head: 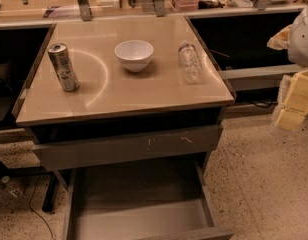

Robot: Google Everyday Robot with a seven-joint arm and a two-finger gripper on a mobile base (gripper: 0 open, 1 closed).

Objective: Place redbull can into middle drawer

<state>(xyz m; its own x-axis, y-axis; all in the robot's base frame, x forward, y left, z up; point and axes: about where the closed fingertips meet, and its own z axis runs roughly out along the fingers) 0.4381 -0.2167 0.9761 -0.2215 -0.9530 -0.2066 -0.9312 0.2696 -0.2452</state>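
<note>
Reaching for the redbull can (63, 66) looks like the step you are on. It stands on end on the worktop (119, 96), well apart from the gripper (294, 106), which hangs off the worktop's side, higher than its surface. The gripper is fully open, and it is plainly not clamped on the can. Seen from the gripper, the clear plastic bottle (190, 61) lies nearest, the white bowl (134, 54) sits beyond it, and the can is farthest, near the opposite edge. Keep the gripper above the worktop as you go across, and travel along the bare front strip or high over the bottle and bowl so that neither gets knocked. The can is slim and tall and will likely topple at a nudge, so come in level, straddle its middle squarely and close gently. The middle drawer (139, 216) stands pulled out, lower than the gripper and under the scratched drawer front (129, 146), and its floor is bare. Once you hold the can, bring it out past the worktop's front edge before lowering it, then set it down on that floor.
</note>
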